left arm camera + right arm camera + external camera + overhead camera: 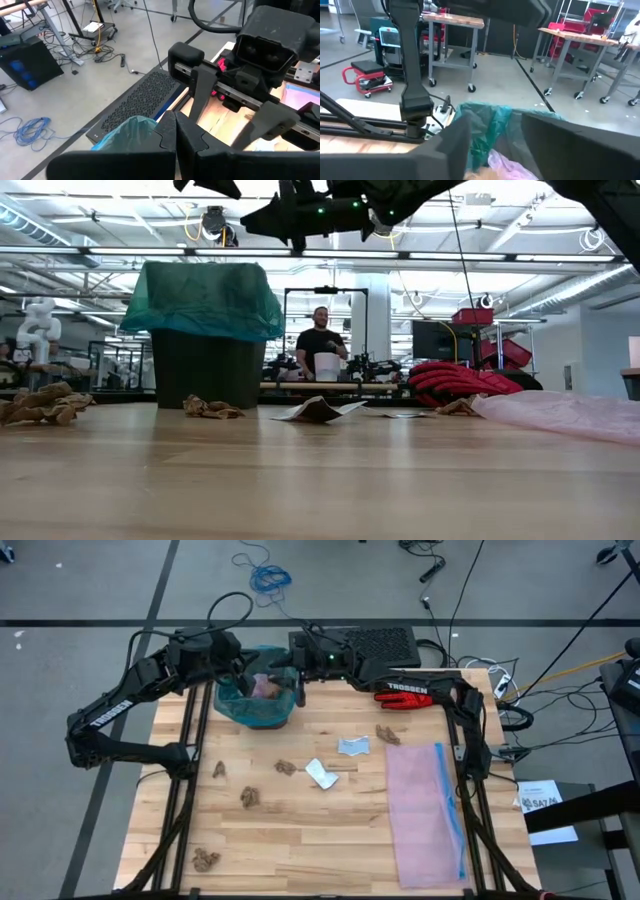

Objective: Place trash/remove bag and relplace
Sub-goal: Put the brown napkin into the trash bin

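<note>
On the bin, bag (258, 700) mouth-up.

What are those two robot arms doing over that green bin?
The robot is tidying trash into a bin lined with a green bag. Both arms are up over it: the left gripper is shut, and the right gripper is open above the bag. Some scraps are already inside, but brown paper wads lie on the table, beside a pink bag.

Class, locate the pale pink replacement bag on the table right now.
In the high view the pale pink bag lies flat on the table's right side, below the red glove and right of the white scrap.
</note>
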Robot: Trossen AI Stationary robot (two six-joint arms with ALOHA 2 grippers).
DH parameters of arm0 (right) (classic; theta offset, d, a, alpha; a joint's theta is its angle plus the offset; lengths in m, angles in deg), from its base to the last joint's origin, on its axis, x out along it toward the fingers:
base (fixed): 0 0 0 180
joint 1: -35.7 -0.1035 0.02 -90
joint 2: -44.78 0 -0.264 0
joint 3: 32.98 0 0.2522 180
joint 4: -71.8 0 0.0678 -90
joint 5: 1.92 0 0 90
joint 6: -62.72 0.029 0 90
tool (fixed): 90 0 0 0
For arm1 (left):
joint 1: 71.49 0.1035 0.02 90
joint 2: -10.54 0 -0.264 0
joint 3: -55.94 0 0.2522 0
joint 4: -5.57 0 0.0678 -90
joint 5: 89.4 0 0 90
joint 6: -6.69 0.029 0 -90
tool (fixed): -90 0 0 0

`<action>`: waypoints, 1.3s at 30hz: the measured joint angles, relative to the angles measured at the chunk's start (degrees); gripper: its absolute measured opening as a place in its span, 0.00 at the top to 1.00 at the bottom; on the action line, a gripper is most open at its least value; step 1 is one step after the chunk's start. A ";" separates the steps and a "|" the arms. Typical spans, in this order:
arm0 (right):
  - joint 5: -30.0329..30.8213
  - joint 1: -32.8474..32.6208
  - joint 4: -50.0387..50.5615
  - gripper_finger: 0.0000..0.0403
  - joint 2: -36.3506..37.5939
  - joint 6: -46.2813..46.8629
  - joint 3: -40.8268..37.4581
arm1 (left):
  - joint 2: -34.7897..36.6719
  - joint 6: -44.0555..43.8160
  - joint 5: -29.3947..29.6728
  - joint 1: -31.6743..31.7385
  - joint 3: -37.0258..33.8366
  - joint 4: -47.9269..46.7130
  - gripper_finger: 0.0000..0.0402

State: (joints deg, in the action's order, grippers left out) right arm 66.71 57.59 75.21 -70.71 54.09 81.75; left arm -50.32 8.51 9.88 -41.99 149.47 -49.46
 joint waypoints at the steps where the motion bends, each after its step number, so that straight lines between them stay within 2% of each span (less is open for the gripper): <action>1: -0.01 0.16 1.19 0.51 0.27 0.02 0.00 | 0.00 0.00 0.00 0.00 0.00 -0.01 1.00; 3: -0.01 0.78 6.23 0.47 1.34 -1.51 0.00 | 0.00 0.00 0.00 -0.02 0.00 -0.40 1.00; 5: 0.23 1.87 15.32 0.45 3.65 -6.98 0.00 | 0.00 0.02 0.00 0.00 0.00 -0.82 1.00; 8: 0.42 3.89 32.83 0.45 8.21 -17.68 0.00 | 0.00 0.04 0.01 0.00 0.00 -2.31 1.00; 10: 0.37 5.40 45.59 0.47 11.07 -21.07 0.00 | 0.00 0.06 0.00 -0.02 0.00 -2.82 1.00; 14: 0.43 8.53 67.64 0.51 14.48 -19.89 0.02 | 0.00 0.08 0.01 -0.02 0.00 -3.31 1.00; 17: 0.52 10.20 76.20 0.53 14.40 -17.76 -2.17 | 0.02 0.20 0.02 -0.02 -0.52 -2.93 1.00; 23: 1.54 11.21 75.90 0.54 14.24 -15.88 -17.96 | 0.00 0.08 1.04 0.00 -2.03 -3.21 1.00; 27: 3.32 11.50 69.94 0.54 14.19 -10.95 -27.87 | 0.00 0.08 1.27 -0.02 -3.05 -3.21 1.00; 32: 13.98 11.40 64.42 0.51 14.19 -3.09 -35.06 | 0.00 0.00 1.99 0.00 -3.61 -3.17 1.00; 39: 10.50 11.16 57.87 0.46 14.21 0.54 -41.69 | 0.00 -0.02 2.01 0.00 -3.61 -2.95 1.00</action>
State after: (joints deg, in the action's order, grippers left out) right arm 77.21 68.75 133.08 -56.50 54.63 40.06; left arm -50.32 8.49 11.89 -41.99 145.86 -52.41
